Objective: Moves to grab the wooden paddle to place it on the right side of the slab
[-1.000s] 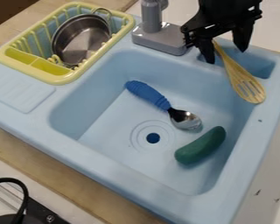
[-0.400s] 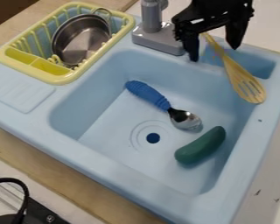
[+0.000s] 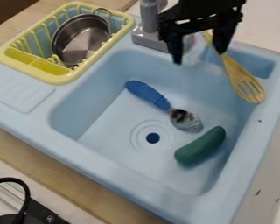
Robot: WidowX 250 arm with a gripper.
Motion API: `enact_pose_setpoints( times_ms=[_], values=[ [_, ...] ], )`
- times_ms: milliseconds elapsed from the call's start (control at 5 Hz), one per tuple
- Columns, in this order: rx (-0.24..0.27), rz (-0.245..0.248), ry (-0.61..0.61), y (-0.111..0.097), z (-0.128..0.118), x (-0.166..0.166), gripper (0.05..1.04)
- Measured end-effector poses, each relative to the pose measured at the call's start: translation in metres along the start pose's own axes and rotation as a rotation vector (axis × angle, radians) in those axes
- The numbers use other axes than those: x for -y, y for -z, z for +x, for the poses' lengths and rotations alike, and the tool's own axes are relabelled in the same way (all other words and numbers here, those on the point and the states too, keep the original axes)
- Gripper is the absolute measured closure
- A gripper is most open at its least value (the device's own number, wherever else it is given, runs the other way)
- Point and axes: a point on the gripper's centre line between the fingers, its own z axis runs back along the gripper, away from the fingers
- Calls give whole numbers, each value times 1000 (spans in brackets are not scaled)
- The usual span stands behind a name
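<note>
The end effector (image 3: 199, 57) hung spread apart near the paddle (image 3: 245, 83); closing off-centre might have knocked it askew and slid it into the basin (image 3: 110, 131).

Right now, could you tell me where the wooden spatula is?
In the camera view, the wooden spatula is at the upper right, its slotted head by the basin's upper-right corner, below and right of the gripper.
</note>
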Motion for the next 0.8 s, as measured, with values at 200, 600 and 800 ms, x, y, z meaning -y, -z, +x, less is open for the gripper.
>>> enact_pose_setpoints(
  times_ms=[200,600,800],
  values=[
    [64,-76,11,-11,-8,-18,93],
    [98,-149,-100,-29,-2,-68,93],
    [91,-97,-92,-18,-5,-77,93]
  ],
)
